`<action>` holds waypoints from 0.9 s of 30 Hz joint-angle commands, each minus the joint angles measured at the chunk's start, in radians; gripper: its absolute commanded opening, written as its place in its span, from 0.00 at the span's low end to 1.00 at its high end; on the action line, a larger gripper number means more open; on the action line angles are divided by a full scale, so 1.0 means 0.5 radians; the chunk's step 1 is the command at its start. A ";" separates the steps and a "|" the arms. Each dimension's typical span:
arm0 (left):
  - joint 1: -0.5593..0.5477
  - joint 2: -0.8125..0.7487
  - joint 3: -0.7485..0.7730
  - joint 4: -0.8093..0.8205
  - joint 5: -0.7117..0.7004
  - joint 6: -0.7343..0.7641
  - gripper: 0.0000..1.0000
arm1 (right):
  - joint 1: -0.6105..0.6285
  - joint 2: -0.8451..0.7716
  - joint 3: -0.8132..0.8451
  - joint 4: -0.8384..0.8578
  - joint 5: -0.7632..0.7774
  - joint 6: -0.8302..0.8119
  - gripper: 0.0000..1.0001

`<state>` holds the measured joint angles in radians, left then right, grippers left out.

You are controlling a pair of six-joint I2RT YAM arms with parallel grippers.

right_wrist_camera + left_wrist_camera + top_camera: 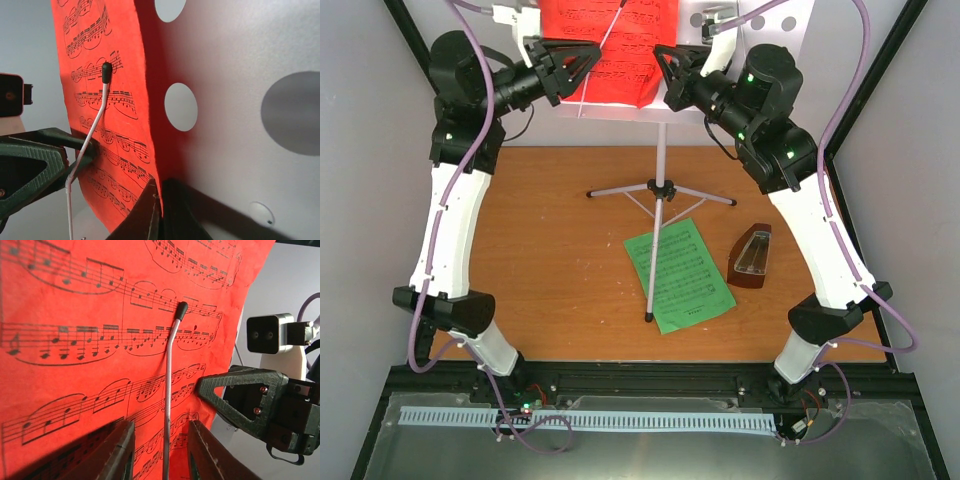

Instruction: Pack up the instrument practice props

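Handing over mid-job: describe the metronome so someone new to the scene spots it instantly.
Start at the silver tripod stand in the middle of the wooden table. A green music sheet lies by its near leg, and the metronome stands right of that sheet. It is the only small dark-brown pyramid; its neighbours are flat paper and thin metal legs.

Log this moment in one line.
left gripper open astride wire clip | right gripper shut on red sheet | green sheet, metronome on table

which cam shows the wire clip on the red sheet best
Left wrist: the wire clip runs nearly full length down the red sheet, black tip clear. Right wrist shows it at a slant from the side. Top shows only a thin line.
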<state>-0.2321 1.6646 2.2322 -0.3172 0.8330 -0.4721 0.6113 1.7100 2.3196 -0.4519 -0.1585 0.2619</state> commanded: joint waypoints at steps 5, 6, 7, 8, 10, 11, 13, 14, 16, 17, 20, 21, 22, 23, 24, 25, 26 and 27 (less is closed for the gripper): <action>-0.096 0.036 0.101 -0.001 -0.004 0.021 0.25 | 0.008 -0.045 -0.009 0.042 0.039 -0.035 0.03; -0.101 0.043 0.101 0.007 0.000 0.018 0.23 | 0.008 -0.043 -0.009 0.042 0.041 -0.033 0.03; -0.103 0.045 0.101 0.018 0.000 0.015 0.20 | 0.006 -0.044 -0.009 0.042 0.041 -0.036 0.03; -0.103 0.043 0.100 0.029 0.000 0.015 0.18 | 0.007 -0.044 -0.009 0.042 0.041 -0.035 0.03; -0.106 0.038 0.093 0.044 0.000 0.015 0.12 | 0.008 -0.043 -0.008 0.039 0.044 -0.037 0.03; -0.106 0.030 0.079 0.060 -0.003 0.015 0.09 | 0.008 -0.046 -0.009 0.036 0.048 -0.038 0.03; -0.106 0.002 0.017 0.120 -0.003 0.016 0.02 | 0.008 -0.049 -0.011 0.033 0.054 -0.041 0.03; -0.106 -0.023 -0.027 0.163 -0.003 0.019 0.01 | 0.008 -0.049 -0.012 0.032 0.059 -0.042 0.03; -0.106 -0.067 -0.112 0.244 0.003 0.036 0.00 | 0.008 -0.051 -0.017 0.030 0.070 -0.039 0.03; -0.106 -0.087 -0.146 0.279 0.013 0.049 0.00 | 0.008 -0.052 -0.021 0.029 0.076 -0.041 0.03; -0.106 -0.162 -0.293 0.459 0.046 0.099 0.00 | 0.008 -0.060 -0.033 0.026 0.098 -0.038 0.03; -0.106 -0.193 -0.351 0.519 0.042 0.109 0.00 | 0.008 -0.059 -0.037 0.028 0.103 -0.040 0.03; -0.106 -0.217 -0.406 0.567 0.040 0.120 0.00 | 0.007 -0.063 -0.040 0.026 0.113 -0.038 0.03; -0.106 -0.234 -0.445 0.605 0.045 0.130 0.00 | 0.007 -0.065 -0.047 0.026 0.124 -0.035 0.03; -0.106 -0.246 -0.473 0.630 0.051 0.140 0.00 | 0.008 -0.072 -0.053 0.028 0.131 -0.035 0.03; -0.106 -0.255 -0.493 0.651 0.059 0.145 0.00 | 0.008 -0.079 -0.059 0.031 0.144 -0.033 0.03; -0.106 -0.262 -0.510 0.664 0.059 0.146 0.00 | 0.008 -0.091 -0.072 0.036 0.155 -0.036 0.03; -0.106 -0.266 -0.520 0.677 0.061 0.146 0.00 | 0.008 -0.099 -0.081 0.041 0.169 -0.042 0.03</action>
<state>-0.2764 1.5711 1.9923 -0.0582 0.8150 -0.4294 0.6121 1.6920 2.2974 -0.4511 -0.1337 0.2512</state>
